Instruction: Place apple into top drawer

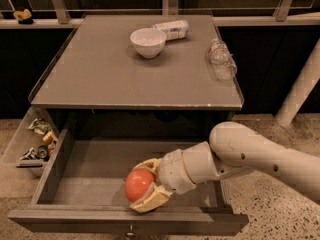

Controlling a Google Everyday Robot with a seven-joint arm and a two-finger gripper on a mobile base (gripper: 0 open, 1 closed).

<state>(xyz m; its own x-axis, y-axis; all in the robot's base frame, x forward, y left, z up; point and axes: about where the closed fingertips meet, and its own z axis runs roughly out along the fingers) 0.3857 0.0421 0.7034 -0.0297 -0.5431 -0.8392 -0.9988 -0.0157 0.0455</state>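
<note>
The red-orange apple [138,184] is held between the tan fingers [150,200] of my gripper [142,185], which is shut on it. The gripper and apple are down inside the open top drawer [90,169], near its front panel and a little right of the middle. The drawer is pulled out from the grey cabinet; its small metal knob [131,230] shows at the bottom edge. My white arm [250,159] reaches in from the right, over the drawer's right wall.
On the cabinet top [100,79] stand a white bowl [148,42], a packet [172,29] behind it and a clear plastic bottle [221,59] lying at the right. A small pale side bin [35,144] with odds and ends hangs at the left.
</note>
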